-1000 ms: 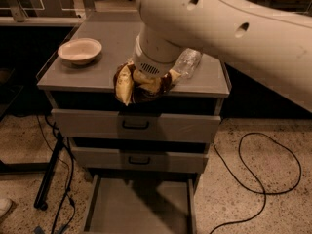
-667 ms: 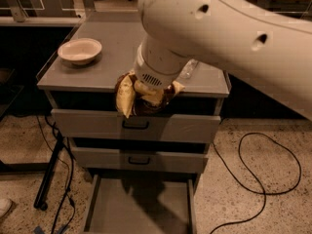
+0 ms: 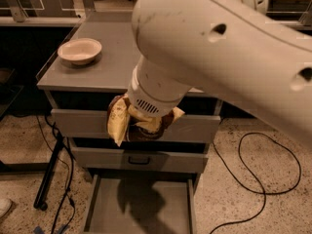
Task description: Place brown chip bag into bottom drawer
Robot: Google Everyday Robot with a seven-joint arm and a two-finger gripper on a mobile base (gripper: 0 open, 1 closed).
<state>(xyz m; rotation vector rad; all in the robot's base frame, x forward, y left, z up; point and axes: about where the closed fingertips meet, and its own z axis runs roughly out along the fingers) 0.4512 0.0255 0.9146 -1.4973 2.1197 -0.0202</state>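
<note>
The brown chip bag (image 3: 121,121) is dark brown and pale yellow, and it hangs crumpled under the end of my white arm. My gripper (image 3: 146,123) is shut on the bag, and the wrist hides most of it. The bag hangs in front of the top drawer front, above the middle drawer. The bottom drawer (image 3: 139,211) is pulled out below, a wide shallow grey tray with my arm's shadow on its floor. The bag is well above that drawer.
A pale bowl (image 3: 79,50) sits on the grey cabinet top (image 3: 97,69) at the back left. The middle drawer has a black handle (image 3: 139,161). Black cables (image 3: 265,179) lie on the speckled floor at right, and a black stand leg (image 3: 48,174) with cables is at left.
My arm has come forward off the cabinet top with the bag. The bag now hangs in front of the drawer fronts. The clear bottle is no longer in sight behind my arm.
</note>
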